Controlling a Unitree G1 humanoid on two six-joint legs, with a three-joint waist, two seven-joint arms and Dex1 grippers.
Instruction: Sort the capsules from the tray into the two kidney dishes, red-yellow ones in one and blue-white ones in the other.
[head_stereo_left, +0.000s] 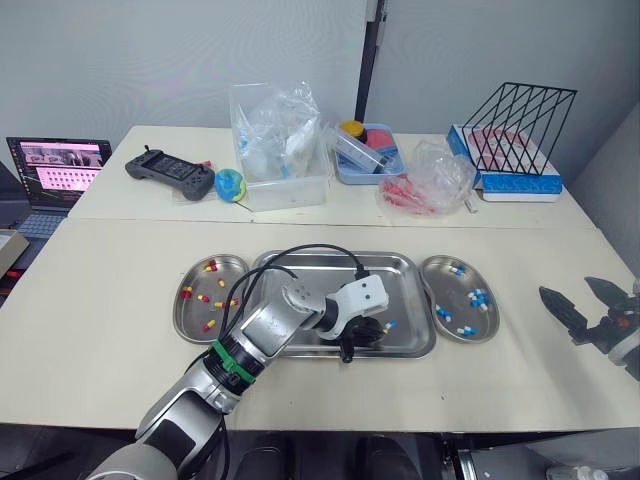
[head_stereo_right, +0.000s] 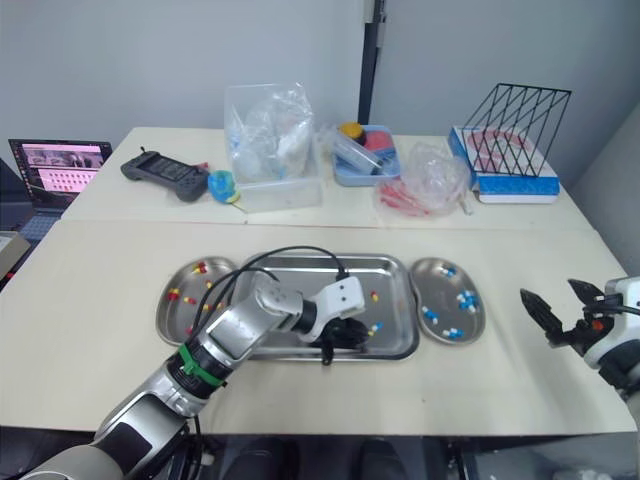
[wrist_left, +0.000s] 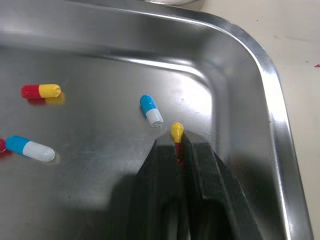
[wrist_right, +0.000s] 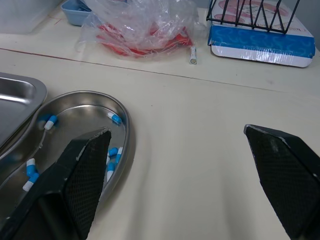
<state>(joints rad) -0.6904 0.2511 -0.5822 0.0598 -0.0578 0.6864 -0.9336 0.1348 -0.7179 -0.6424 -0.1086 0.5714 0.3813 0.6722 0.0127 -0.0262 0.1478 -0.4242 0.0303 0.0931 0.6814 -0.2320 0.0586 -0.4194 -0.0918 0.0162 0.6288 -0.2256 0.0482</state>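
- While your left gripper sits low near the front right corner of the tray, its fingers are pinched on a red-yellow capsule, yellow end poking out
- Loose blue-white capsule lies just beside that tip
- Your right gripper hangs with fingers spread wide over the table, right of the blue-white dish
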